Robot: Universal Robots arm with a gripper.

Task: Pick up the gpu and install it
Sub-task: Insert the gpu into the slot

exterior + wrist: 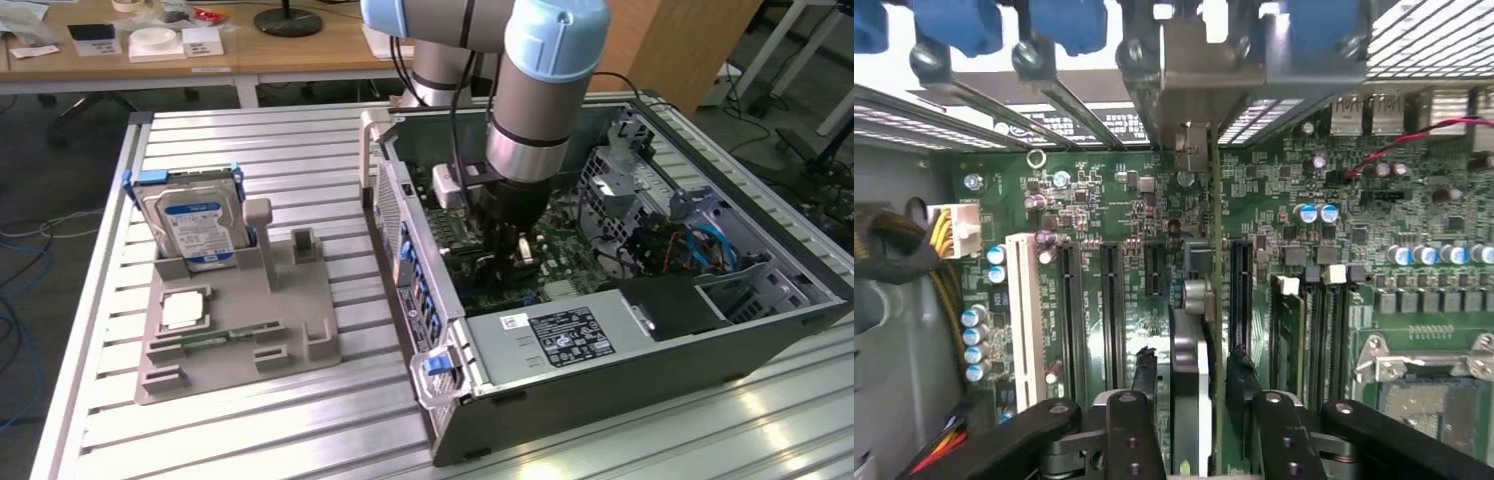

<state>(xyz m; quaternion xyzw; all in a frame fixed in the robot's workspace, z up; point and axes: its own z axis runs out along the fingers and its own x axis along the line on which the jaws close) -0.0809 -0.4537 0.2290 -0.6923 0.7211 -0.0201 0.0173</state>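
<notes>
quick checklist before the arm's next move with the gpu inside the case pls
1. gpu upright, edge-on over the motherboard among the long slots: ok
2. gripper centred over the gpu: ok
3. gpu pressed fully into its slot: cannot tell
4. red wire and black cable bundle apart from the card: ok
5. hard drive and memory stick resting in the grey holder outside the case: ok

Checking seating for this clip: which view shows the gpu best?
The wrist view: the gpu stands edge-on between the gripper fingers, over the green motherboard. In the exterior view the arm hides it.
</notes>
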